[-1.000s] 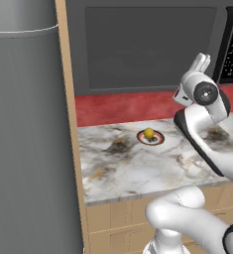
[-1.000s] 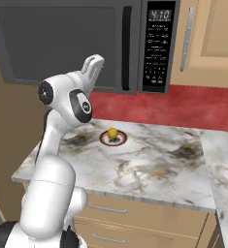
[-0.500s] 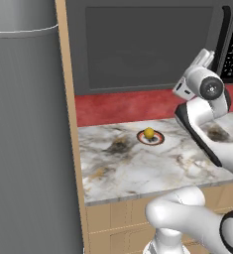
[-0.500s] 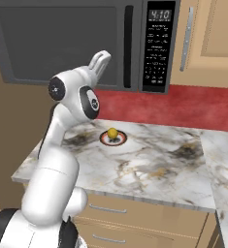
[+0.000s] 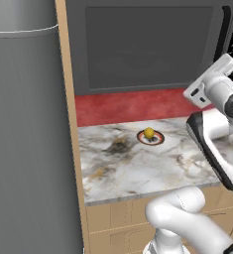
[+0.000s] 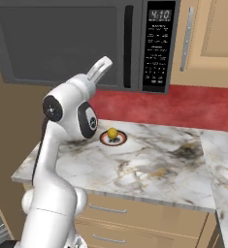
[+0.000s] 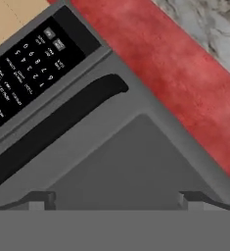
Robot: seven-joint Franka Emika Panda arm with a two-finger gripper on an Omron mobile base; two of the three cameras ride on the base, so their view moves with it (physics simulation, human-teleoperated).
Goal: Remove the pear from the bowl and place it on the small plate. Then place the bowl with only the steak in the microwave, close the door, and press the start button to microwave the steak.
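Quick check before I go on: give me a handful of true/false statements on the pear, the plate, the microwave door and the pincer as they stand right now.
1. The pear sits on the small plate. True.
2. The microwave door hangs open. False: it is shut.
3. The pincer grips the door handle. False: its jaws stand open and hold nothing.
4. The hand view looks at the door and the keypad. True.
5. The plate lies on the floor. False: it is on the marble counter.

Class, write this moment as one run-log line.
pear: on small plate | door: closed | gripper: open, empty, facing door | keypad: untouched
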